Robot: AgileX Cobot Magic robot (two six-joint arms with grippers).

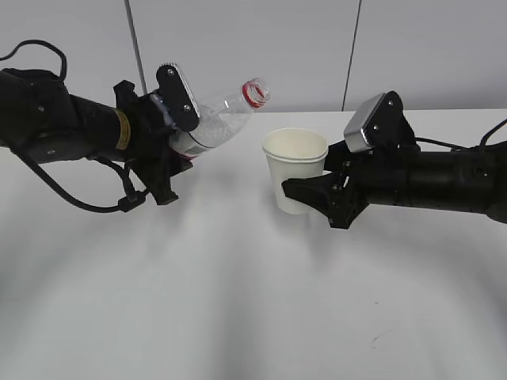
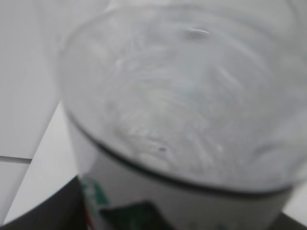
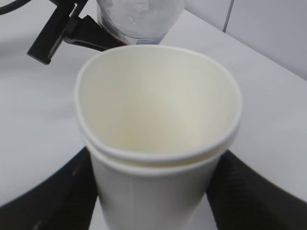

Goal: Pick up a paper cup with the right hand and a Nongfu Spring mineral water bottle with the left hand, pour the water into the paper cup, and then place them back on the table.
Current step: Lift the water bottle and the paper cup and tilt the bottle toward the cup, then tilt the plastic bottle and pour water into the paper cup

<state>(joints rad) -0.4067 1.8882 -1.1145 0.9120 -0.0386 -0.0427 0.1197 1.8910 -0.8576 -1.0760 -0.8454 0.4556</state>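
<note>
Holding tilted bottle (image 1: 218,120) in left gripper (image 1: 170,134), cup (image 1: 296,168) in right gripper (image 1: 313,186).

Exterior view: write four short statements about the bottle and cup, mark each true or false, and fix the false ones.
1. The left hand holds the Nongfu Spring mineral water bottle tilted, mouth toward the paper cup. True.
2. The bottle wears a cap. False: its mouth is open, with only a red neck ring.
3. The right hand grips the paper cup upright. True.
4. The cup stands on the table. False: it is held above it.
</note>
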